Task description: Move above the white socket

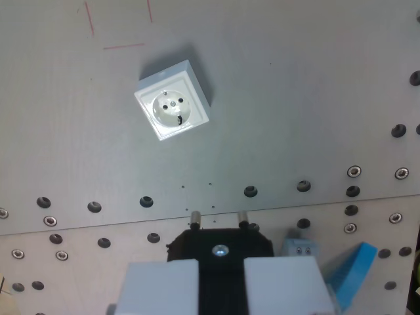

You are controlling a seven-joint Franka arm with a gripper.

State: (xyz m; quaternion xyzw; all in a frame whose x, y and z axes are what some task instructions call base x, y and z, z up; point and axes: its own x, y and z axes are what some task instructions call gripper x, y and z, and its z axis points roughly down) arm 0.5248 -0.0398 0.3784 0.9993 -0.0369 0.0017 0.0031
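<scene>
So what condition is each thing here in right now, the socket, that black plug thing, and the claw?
white socket: lying face up on the board, turned at an angle, nothing plugged in, holes empty.
black plug: held between the pads, two metal pins pointing toward the socket, well short of it.
gripper: shut on the black plug.
blue block: lying tilted at the wrist view's right, untouched.
small grey connector: resting beside the plug, loose.

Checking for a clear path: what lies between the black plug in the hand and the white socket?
In the wrist view, only bare grey plate with a row of holes separates the black plug from the white socket.
</scene>
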